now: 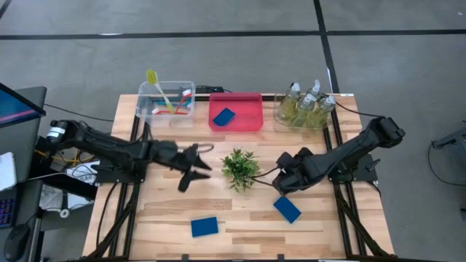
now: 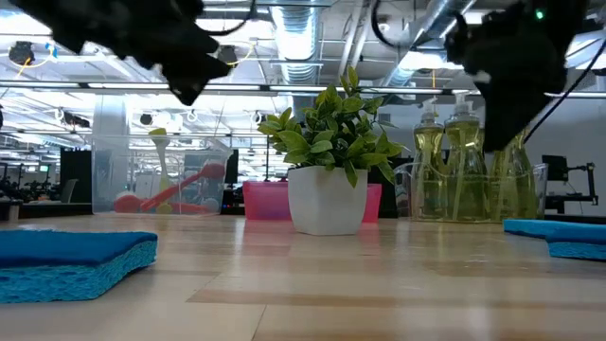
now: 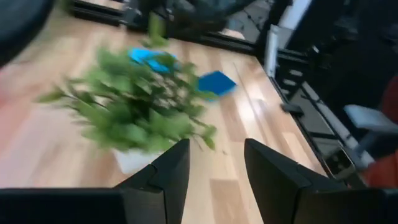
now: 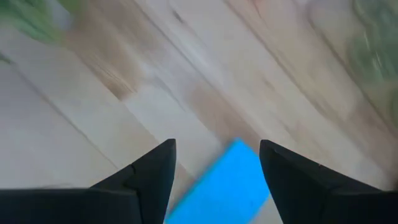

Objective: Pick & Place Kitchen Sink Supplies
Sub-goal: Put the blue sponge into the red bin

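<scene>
Sponge (image 1: 287,209) lies flat on the table (image 1: 240,225), long axis diagonal.
Right tool (image 4: 217,163) released above it; left tool (image 3: 216,163) released beside plant (image 1: 239,167).

Even, bright overhead light falls on the wooden table (image 1: 240,218), with only soft shadows under the arms. In the low view, ceiling strip lights (image 2: 284,85) at 12 o'clock glare, leaving the arms as dark silhouettes, and the near blue sponge (image 2: 71,260) at 8 o'clock is fairly sharp. Both wrist views are motion-blurred: the plant (image 3: 134,112) smears, and the sponge (image 4: 227,186) has soft edges.
</scene>
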`<state>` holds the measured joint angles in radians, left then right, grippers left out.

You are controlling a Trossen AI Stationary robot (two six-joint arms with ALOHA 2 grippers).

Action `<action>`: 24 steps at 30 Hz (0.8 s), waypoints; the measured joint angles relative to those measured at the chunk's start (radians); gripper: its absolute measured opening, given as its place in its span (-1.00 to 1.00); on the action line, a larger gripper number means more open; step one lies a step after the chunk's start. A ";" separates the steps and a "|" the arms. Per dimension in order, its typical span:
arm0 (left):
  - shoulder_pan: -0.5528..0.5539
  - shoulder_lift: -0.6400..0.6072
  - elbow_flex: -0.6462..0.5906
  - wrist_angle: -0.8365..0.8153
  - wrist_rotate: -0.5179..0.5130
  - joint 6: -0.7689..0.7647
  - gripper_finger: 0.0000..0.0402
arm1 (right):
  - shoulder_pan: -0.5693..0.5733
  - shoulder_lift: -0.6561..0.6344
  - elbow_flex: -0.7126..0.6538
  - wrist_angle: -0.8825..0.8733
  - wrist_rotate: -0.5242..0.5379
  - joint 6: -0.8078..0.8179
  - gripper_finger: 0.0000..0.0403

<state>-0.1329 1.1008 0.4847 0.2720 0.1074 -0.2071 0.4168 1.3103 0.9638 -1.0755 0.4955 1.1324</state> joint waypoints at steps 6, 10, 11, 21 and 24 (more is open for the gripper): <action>-0.156 -0.002 -0.077 0.116 -0.193 0.007 -0.23 | -0.018 0.091 0.000 -0.144 -0.102 0.136 0.12; -0.167 -0.001 -0.092 0.139 -0.240 0.024 -0.23 | -0.035 0.152 0.000 -0.140 -0.114 0.160 0.12; -0.164 -0.001 -0.092 0.143 -0.240 0.024 -0.23 | -0.041 0.169 0.000 -0.130 -0.119 0.160 0.12; -0.158 -0.001 -0.092 0.157 -0.242 0.027 -0.23 | -0.098 0.353 0.000 -0.054 -0.253 0.062 0.12; -0.158 -0.001 -0.092 0.161 -0.242 0.027 -0.23 | -0.115 0.403 0.005 -0.048 -0.289 0.024 0.10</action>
<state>-0.2909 1.0996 0.3923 0.4328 -0.1345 -0.1802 0.3019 1.7128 0.9684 -1.1236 0.2068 1.1565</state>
